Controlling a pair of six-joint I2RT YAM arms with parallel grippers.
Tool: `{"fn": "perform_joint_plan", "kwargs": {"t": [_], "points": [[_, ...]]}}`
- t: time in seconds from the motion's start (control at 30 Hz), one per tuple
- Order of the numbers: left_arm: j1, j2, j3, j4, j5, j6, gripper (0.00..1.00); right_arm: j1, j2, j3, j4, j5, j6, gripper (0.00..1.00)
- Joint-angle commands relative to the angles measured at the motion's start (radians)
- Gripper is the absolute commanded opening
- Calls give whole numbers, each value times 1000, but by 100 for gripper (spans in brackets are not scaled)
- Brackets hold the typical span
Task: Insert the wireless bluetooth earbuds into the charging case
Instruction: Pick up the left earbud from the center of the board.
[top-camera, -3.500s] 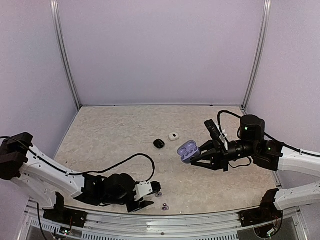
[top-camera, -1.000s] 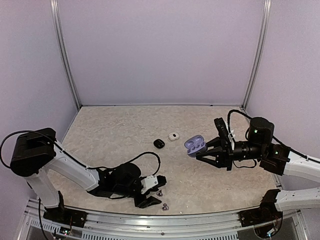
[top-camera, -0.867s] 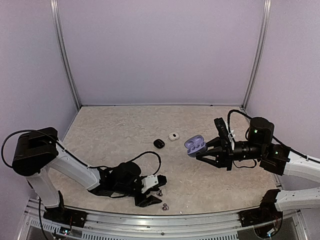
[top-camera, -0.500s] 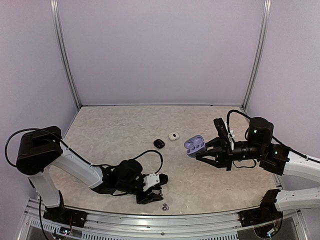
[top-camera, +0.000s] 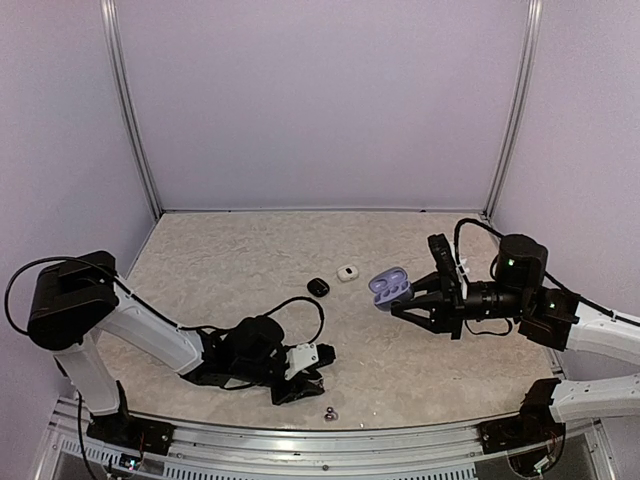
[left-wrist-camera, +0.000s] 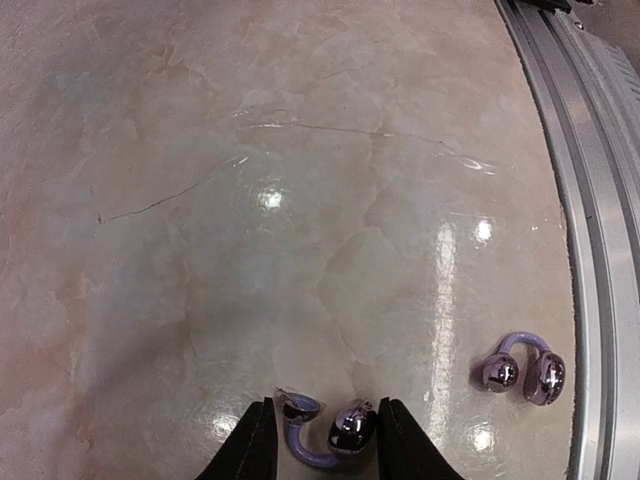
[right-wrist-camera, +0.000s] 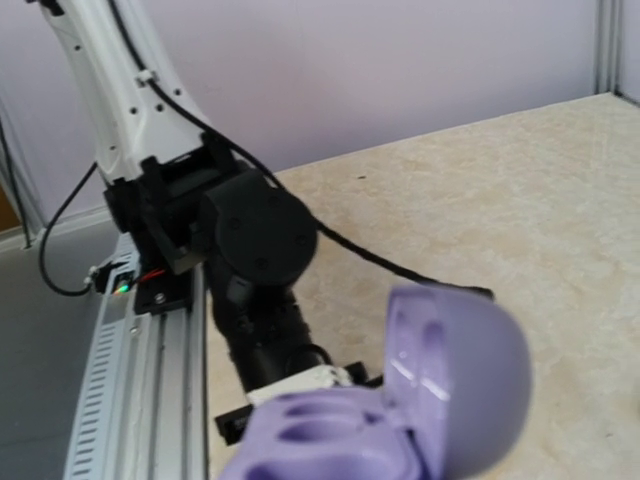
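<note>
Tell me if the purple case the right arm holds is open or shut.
Open. The purple case has its lid swung back, and hollow sockets show in its base.

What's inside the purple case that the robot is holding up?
The purple case is open. Two little hollows show in its bottom half, both looking empty. The picture's edge cuts off its lowest part.
</note>
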Motion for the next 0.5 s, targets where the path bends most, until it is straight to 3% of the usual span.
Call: {"fn": "perform_joint_plan", "kwargs": {"t": [0.0,0.2,0.47], "points": [[3,-79,-5,-48,-44,-30,36,-8,-1,-25,78,81,-22,4],[13,-157,-10,-66,-68,-36,34,-8,-11,-64,143,188,-62,3],[17,-113,-13,-58,29,1,47,-8,-8,-76,158,180,-61,3]]}}
